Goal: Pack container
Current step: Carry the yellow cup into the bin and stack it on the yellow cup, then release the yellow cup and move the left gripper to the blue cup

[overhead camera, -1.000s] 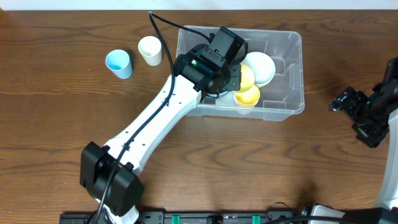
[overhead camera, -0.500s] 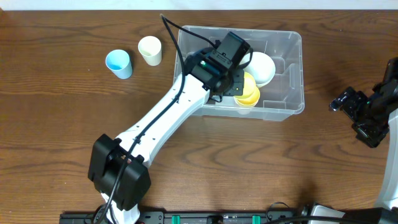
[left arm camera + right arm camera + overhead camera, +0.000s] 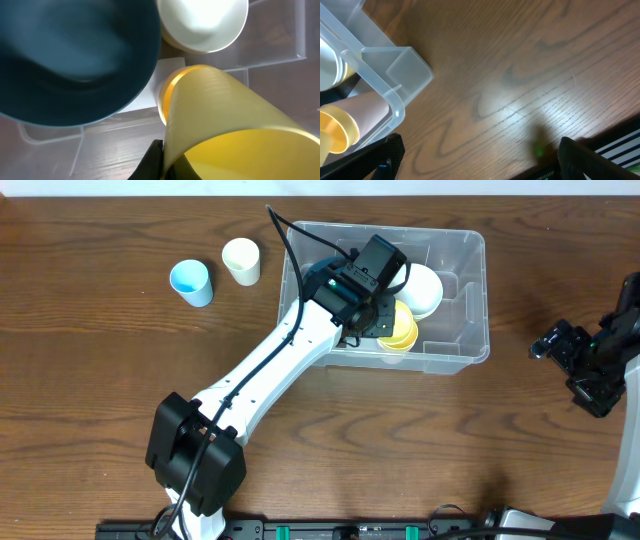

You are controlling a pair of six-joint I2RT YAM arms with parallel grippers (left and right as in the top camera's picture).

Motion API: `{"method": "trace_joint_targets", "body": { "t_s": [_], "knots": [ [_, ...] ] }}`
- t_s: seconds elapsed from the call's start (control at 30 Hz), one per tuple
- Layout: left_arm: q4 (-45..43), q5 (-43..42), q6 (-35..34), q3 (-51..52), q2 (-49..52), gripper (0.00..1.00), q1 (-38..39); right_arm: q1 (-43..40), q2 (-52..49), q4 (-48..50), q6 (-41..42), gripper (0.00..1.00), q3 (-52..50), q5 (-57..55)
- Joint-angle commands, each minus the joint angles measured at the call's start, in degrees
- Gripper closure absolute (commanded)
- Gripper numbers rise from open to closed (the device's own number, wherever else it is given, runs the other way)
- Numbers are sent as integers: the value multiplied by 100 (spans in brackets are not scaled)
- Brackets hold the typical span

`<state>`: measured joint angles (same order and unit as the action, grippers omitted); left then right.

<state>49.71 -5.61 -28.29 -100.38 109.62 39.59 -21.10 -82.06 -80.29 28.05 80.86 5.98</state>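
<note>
Clear, ridged plastic container [image 3: 486,280] sits far-centre on the grainy wooden bench [image 3: 100,400]. Left pincer [image 3: 383,308] hangs inside it, over a glossy yellow cup [image 3: 235,125] beside a round white bowl [image 3: 202,22]. It holds a yellow cup by the rim. Right pincer [image 3: 480,155], spread wide, hovers apart on the container's right.

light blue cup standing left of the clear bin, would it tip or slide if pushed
The small light blue tapered cup looks empty and thin-walled, so probably light and easily squashed. Standing upright, mouth up, it would likely tip from a high push, then roll in a curve. On the smooth wooden table a low push should slide it.
</note>
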Motion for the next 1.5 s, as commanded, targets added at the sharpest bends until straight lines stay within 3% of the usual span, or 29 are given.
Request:
{"method": "trace_joint_targets", "body": {
  "t_s": [0.0,0.17,0.2,0.33,0.53,0.73,0.93,1.23,1.47],
  "knots": [
    [52,68,17,-101,61,94,2,-31,63,-7,61,1,0,4],
    [66,68,17,-101,61,83,2,-31,63,-7,61,1,0,4],
    [66,68,20,-101,61,69,2,-31,63,-7,61,1,0,4],
    [20,68,83,-101,55,41,2,-31,63,-7,61,1,0,4],
    [-55,72,173,-192,-133,33,-79,-31,63,-7,61,1,0,7],
    [-37,463,168,-289,-785,8,-702,-31,63,-7,59,1,0,4],
    [157,826,267,-289,-1307,1,-2015,-31,63,-7,59,1,0,7],
    [376,756,282,-289,-896,1,-4044,-31,63,-7,61,1,0,4],
    [317,713,608,-289,-291,1,-4776,-31,63,-7,61,1,0,7]
  ]
}}
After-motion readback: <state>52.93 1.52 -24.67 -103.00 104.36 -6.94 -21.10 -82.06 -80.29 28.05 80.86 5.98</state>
